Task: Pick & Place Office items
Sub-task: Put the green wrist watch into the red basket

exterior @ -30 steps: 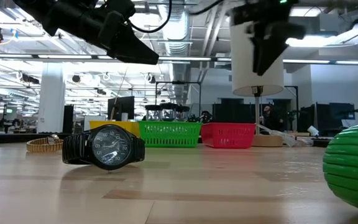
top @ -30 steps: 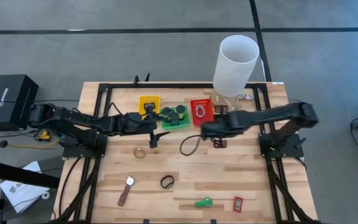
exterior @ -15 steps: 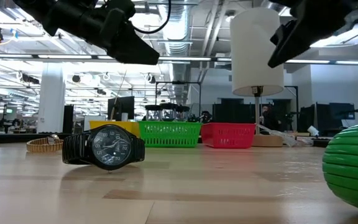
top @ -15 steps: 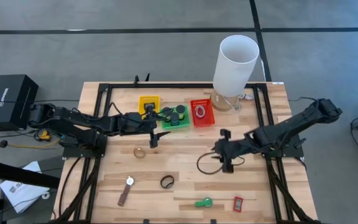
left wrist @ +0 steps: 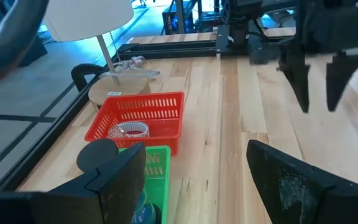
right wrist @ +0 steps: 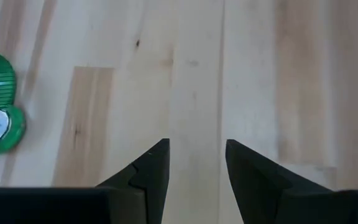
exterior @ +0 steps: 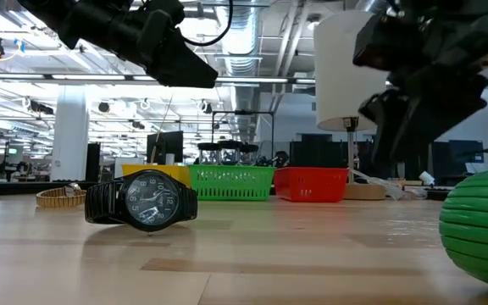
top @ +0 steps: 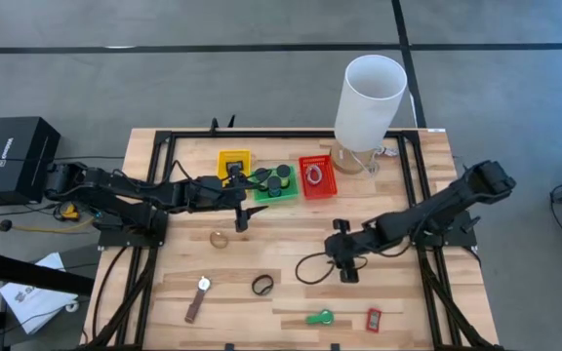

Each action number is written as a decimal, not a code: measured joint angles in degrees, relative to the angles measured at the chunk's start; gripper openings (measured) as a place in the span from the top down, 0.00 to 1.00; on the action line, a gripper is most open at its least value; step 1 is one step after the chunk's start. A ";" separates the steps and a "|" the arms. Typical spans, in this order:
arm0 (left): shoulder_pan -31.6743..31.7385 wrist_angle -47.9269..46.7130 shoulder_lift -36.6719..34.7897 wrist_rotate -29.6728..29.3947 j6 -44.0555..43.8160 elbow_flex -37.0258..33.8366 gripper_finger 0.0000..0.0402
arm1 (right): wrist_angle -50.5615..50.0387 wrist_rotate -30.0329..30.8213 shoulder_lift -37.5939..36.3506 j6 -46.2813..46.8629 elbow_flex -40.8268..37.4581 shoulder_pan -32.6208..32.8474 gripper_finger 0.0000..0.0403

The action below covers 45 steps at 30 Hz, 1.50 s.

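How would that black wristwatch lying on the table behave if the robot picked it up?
The black watch rests on its side with the band curled into a loop, so it would probably keep that shape rather than flop straight. The ribbed band looks like it offers grip, though the smooth glass face may be slippery. Being small, it is likely light.

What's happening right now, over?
Right gripper open, empty, near green watch. Left gripper open, near green tray. Nothing in the way.
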 joint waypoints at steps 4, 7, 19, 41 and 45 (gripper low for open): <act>0.00 0.00 0.01 0.00 0.05 0.00 0.32 | 3.02 -0.81 3.09 -0.17 0.04 -1.26 0.63; 0.04 0.04 0.00 0.00 0.11 0.00 0.32 | 4.29 -2.22 4.64 -0.25 0.17 -2.48 0.62; 3.15 0.98 0.00 -0.02 -0.02 0.00 0.32 | 1.91 -8.55 6.08 -16.11 4.29 -7.48 0.49; -2.56 0.85 0.00 0.02 -1.30 0.00 0.32 | 7.38 -14.32 6.05 -10.84 10.99 -0.52 0.47; -4.24 0.90 0.00 0.02 -1.52 0.00 0.32 | 9.07 -12.67 6.08 -5.46 10.99 5.32 0.44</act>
